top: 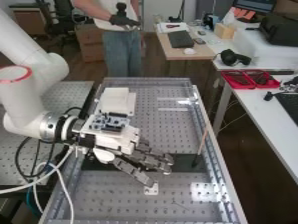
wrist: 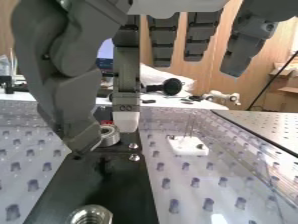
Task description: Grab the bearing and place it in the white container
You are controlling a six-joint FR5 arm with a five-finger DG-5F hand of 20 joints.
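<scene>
Grey hand over black plate, metal bearing right by it

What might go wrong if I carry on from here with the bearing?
The bearing might slip: the hand is right at it, but I can't tell whether it has a secure hold.

If dropped, its round rim could let it roll off the dark plate.

A sideways swing might knock the small white block beside that plate.
</scene>
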